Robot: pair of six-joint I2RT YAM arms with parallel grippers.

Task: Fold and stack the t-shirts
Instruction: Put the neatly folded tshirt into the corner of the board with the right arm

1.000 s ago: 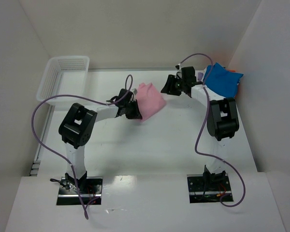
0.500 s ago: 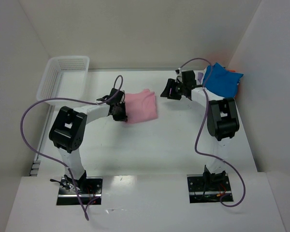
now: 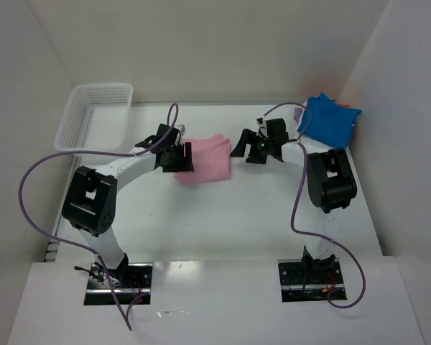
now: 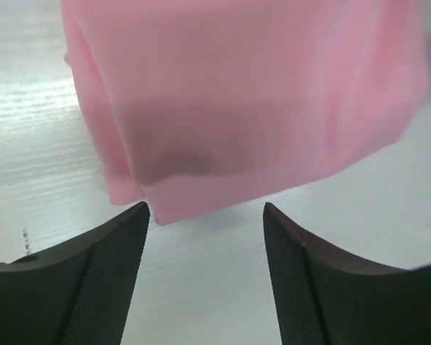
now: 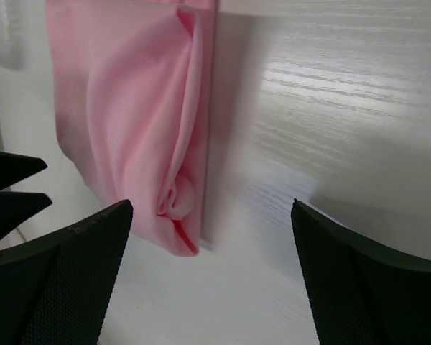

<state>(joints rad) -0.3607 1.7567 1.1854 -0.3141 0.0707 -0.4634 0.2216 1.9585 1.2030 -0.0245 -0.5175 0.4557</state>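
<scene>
A folded light pink t-shirt (image 3: 205, 159) lies flat on the white table between both arms. My left gripper (image 3: 181, 154) stands open just at its left edge, with the pink t-shirt (image 4: 237, 100) lying past the fingertips and bare table between the jaws. To the right of the shirt my right gripper (image 3: 238, 149) is open too, and the pink t-shirt (image 5: 140, 122) shows its rolled fold ahead of the left finger. A bright blue t-shirt (image 3: 329, 120) sits on a pile at the back right corner, a sliver of lavender cloth (image 3: 297, 113) under it.
A white mesh basket (image 3: 92, 113) stands at the back left. White walls close in the table on the left, back and right. Purple cables loop from both arms over the table.
The left arm swung left and laid the pink t-shirt flat, then its jaws opened and let it go. The right gripper opened wider and shifted slightly left toward the shirt.
</scene>
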